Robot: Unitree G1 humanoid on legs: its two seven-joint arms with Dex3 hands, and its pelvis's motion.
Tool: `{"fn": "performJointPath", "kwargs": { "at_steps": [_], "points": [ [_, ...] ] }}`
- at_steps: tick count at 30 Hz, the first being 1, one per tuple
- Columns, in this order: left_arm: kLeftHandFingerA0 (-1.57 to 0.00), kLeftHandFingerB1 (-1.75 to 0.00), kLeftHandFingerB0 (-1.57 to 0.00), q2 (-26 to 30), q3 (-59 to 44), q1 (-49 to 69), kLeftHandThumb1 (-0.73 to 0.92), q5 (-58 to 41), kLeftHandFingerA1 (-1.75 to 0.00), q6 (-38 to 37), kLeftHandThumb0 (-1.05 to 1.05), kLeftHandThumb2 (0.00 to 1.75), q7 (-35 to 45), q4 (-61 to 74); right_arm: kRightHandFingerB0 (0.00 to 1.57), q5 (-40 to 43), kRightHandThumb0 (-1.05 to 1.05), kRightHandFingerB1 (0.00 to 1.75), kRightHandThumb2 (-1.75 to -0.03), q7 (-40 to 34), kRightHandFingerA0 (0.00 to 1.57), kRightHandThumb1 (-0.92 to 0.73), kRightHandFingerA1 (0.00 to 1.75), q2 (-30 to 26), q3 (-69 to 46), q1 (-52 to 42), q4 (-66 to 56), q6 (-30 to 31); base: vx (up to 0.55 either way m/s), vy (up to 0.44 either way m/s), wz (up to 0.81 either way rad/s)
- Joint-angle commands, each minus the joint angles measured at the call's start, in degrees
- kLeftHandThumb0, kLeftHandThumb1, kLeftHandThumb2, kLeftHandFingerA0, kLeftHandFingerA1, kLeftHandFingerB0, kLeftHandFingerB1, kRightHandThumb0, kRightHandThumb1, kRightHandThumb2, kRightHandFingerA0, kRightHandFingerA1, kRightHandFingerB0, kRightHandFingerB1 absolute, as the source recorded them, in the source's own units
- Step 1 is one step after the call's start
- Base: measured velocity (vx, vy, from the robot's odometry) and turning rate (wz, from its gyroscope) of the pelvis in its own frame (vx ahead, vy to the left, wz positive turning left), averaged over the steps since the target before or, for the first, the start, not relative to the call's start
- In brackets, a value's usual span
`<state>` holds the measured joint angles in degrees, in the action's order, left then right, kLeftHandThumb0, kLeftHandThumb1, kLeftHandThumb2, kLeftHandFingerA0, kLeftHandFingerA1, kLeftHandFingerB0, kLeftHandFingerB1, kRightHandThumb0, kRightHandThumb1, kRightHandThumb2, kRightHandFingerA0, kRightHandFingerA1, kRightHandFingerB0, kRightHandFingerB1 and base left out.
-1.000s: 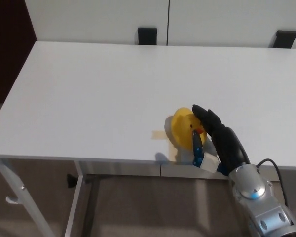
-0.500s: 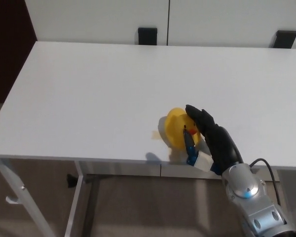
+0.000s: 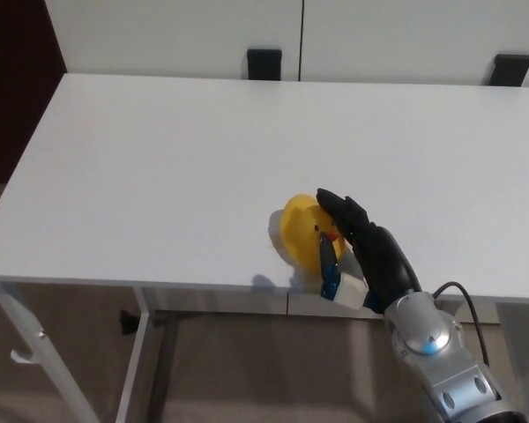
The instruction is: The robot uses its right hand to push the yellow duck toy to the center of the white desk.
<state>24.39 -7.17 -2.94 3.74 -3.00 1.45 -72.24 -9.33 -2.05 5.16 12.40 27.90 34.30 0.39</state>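
right hand (image 3: 363, 251) against yellow duck (image 3: 301, 231), white desk (image 3: 159, 167)

Lighting: we record even, bright, diffuse light from overhead. The white counter (image 3: 159, 167) reads nearly uniform, without hard glare. Shadows: we note a soft one at lower centre, left of the yellow duck (image 3: 301, 231), and dimmer floor beneath the counter. Upper left corner dark. Focus: slightly soft throughout; the robot hand (image 3: 363, 245) shows little detail.
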Motion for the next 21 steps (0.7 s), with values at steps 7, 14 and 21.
{"fn": "performJointPath", "kwargs": {
  "at_steps": [7, 14, 21],
  "points": [
    [-1.28, -1.06, -1.30, -0.03, 0.08, 1.03, -0.34, -0.11, -0.99, -0.18, 0.59, 1.70, 0.46, 0.07, 0.00, -17.32, -1.00, 0.00, -0.88, -18.53, 0.00, -0.92, 0.00, -5.88, 5.46, -1.43, -2.80, 4.67, 0.00, 0.000, 0.00],
    [-1.38, -1.01, -1.25, -0.16, -0.04, 1.39, -0.37, -0.18, -1.00, -0.23, 0.63, 1.73, 0.20, -0.05, 0.00, -19.91, -1.02, 0.00, -0.98, -25.39, 0.00, -0.85, 0.00, -7.46, 3.72, -1.57, -5.60, 4.40, 0.00, 0.000, 0.00],
    [-1.33, -1.00, -1.33, -0.09, 0.05, 2.10, -0.43, -0.11, -0.98, -0.88, 0.60, 1.68, 0.54, 0.14, 0.00, -21.39, -1.04, 0.00, -0.85, -28.00, 0.00, -0.92, 0.00, -10.97, 0.85, -2.33, -11.40, 3.53, 0.00, 0.000, 0.00]
  ]
}}
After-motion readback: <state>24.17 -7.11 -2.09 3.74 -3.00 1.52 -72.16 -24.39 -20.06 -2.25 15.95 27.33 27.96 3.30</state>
